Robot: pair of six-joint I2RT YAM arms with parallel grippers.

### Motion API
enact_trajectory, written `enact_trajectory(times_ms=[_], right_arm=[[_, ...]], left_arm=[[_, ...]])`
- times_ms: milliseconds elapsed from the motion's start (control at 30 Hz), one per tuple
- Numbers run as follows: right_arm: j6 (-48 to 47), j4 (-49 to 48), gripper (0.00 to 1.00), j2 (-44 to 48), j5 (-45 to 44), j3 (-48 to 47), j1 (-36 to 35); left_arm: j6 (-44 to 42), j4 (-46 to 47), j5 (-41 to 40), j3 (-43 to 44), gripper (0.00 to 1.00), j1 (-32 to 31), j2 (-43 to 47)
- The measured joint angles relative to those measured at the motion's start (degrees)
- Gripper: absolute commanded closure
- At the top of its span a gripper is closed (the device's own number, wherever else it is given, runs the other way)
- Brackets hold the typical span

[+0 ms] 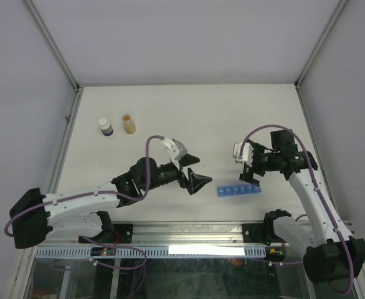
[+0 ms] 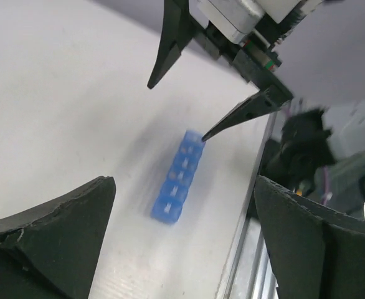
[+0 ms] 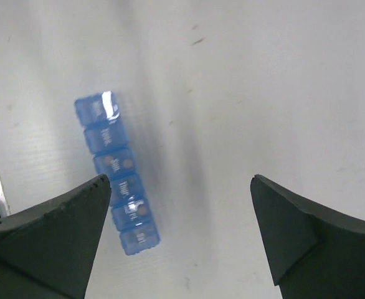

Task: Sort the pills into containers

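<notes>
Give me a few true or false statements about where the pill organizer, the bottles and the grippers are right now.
1. The left gripper and right gripper are both open. True.
2. The left gripper holds the pill organizer. False: it lies ungripped on the table.
3. The white vial and orange-filled bottle touch the organizer. False: they stand well apart from it, at the far left.
4. The organizer lies near the table's near edge. True.

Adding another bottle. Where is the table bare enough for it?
Bare: the table at far right, and between amber bottle and right gripper. Crowded: near edge, where left gripper and right gripper flank the blue organizer strip.
</notes>
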State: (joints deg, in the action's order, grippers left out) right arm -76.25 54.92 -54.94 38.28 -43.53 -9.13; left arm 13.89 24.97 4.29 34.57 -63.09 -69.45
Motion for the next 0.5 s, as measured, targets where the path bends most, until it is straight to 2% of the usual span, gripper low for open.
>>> enact_trajectory(times_ms=[133,233,367,500], right_arm=[[17.2,-0.8,0.01,3.3,-1.4,-12.9,0.0],[31.1,-4.1,0.01,5.1,-4.2,-21.6,0.0],[45.8,-7.7,0.01,8.1,-7.1,-29.7,0.1],[56.6,-8.8,0.01,9.0,-7.5,-38.4,1.5]], left_arm=[[-0.2,-1.4,-5.2,-0.2,0.01,2.2,14.9],[0.0,-5.5,-7.5,2.6,0.01,5.7,22.2],[0.1,-12.2,-9.1,11.2,0.01,9.2,24.5],[0.0,-17.9,-8.8,20.2,0.01,9.2,24.2]])
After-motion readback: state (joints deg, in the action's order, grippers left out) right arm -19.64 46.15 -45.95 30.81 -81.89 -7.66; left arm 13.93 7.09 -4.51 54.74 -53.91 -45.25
